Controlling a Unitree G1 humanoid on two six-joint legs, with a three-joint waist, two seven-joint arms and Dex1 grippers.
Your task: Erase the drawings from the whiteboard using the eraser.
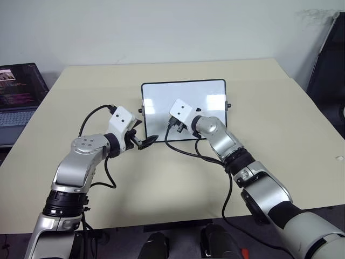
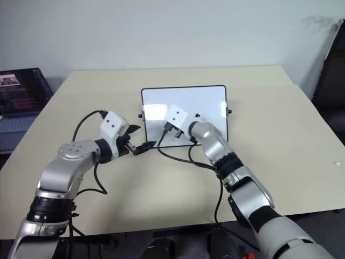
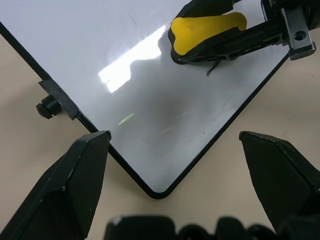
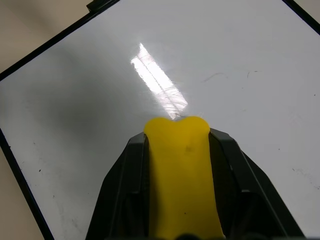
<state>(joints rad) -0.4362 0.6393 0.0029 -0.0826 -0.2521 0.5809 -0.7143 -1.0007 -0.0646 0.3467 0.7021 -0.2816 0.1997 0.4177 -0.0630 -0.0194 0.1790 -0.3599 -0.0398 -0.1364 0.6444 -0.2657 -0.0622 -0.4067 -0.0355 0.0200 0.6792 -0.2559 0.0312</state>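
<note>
Eraser (image 4: 182, 170): I see the yellow block pinched between the two black fingers of my right claw (image 3: 235, 37); its rounded front end sticks out past the fingertips, over the white surface.
Drawings: a short thin dark mark (image 3: 212, 70) lies on the board right under the eraser's edge; a few faint specks and hairline traces show ahead of the eraser.
Whiteboard (image 1: 161, 97): lies flat on the table, directly beneath my right claw; its near rounded corner sits between the tips of my left claw.
Right claw: pressed together on the eraser, low over the near half of the board.
Left claw (image 1: 141, 141): spread wide, holding nothing, level with the board's near-left corner.
Table (image 1: 269, 108): beige, under everything.
Laptop (image 1: 19, 97): open, well off beyond my left claw.
</note>
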